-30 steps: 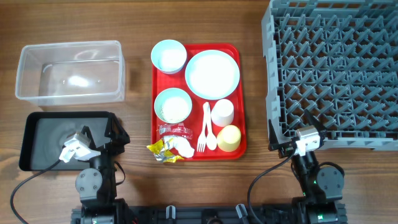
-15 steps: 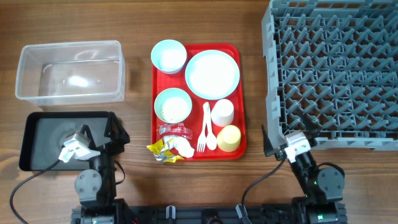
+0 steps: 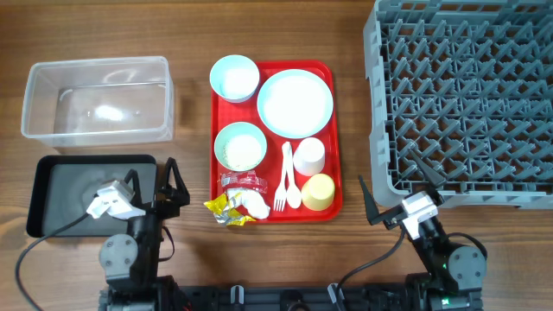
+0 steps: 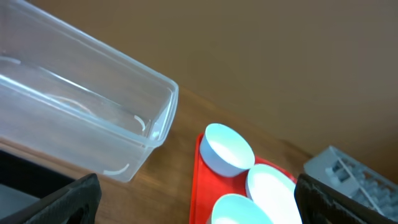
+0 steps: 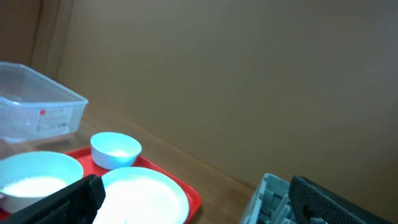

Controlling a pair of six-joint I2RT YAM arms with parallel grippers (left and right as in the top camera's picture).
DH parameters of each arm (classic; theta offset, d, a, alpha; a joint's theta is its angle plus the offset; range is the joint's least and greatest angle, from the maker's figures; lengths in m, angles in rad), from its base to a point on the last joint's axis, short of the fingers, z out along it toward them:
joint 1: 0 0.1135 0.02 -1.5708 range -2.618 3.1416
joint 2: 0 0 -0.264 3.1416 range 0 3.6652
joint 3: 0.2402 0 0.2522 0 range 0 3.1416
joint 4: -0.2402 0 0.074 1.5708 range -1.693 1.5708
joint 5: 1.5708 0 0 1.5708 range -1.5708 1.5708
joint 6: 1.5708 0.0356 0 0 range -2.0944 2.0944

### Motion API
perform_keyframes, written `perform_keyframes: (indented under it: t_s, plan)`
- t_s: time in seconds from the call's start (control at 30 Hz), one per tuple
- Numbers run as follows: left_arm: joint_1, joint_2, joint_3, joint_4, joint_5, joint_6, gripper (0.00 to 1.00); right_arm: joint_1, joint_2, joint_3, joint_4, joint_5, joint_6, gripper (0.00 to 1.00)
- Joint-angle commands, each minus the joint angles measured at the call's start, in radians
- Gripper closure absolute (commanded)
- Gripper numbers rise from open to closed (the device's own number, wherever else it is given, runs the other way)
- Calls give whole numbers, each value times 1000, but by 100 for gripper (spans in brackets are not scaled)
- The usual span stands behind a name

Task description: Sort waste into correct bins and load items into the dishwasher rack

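1. Currently both arms are moving, raised above the table's near edge. The left gripper (image 3: 153,177) and right gripper (image 3: 396,192) each have fingers spread wide, gripping nothing.
2. Between them, a red serving tray (image 3: 335,142) gathers the dishes: light blue plate (image 3: 295,102), light blue bowl (image 3: 234,78), crumb-speckled pale green bowl (image 3: 240,147), white cup (image 3: 309,157), yellow cup (image 3: 318,192), fork (image 3: 281,186) and spoon (image 3: 292,181).
3. Waste lies at the tray's near-left corner: yellow foil wrapper (image 3: 223,210), red-and-clear wrapper (image 3: 242,181), white tissue (image 3: 255,203).
4. The clear tub (image 3: 97,62) and black tray (image 3: 52,186) sit on the left arm's side and the grey dishwasher rack (image 3: 467,95) on the right's — probably so each arm serves its own side.
5. A small red label (image 5: 42,113) on the tub is too blurred to read — no other writing shows.
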Motion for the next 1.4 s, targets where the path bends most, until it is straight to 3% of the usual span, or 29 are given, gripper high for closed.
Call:
perform_keyframes:
  t_s: [0.0, 0.13, 0.33, 0.53, 0.7, 0.77, 0.9, 1.13, 1.37]
  plan:
    - [6, 72, 150, -85, 22, 108, 0, -4, 17, 97, -2, -24, 68, 0]
    - [6, 227, 298, -176, 23, 159, 0, -4, 109, 240, -55, -24, 104, 0]
    - [5, 559, 562, -359, 23, 185, 0, -4, 394, 556, -258, -100, 172, 0]
    - [-2, 841, 827, -568, 23, 184, 0, -4, 745, 972, -655, -152, 212, 0]
    - [-55, 1001, 961, -710, 23, 184, 0, -4, 969, 1196, -863, -285, 299, 0]
    - [-66, 1036, 962, -710, 6, 184, 0, -3, 1037, 1209, -801, -352, 356, 0]
    - [-66, 1115, 962, -704, -23, 183, 0, -2, 1181, 1209, -701, -429, 745, 0]
    - [-66, 1201, 962, -713, -19, 176, 0, 55, 1337, 1209, -643, -470, 720, 1]
    - [-66, 1231, 962, -708, -19, 176, 0, 249, 1344, 1218, -837, -19, 701, 0]
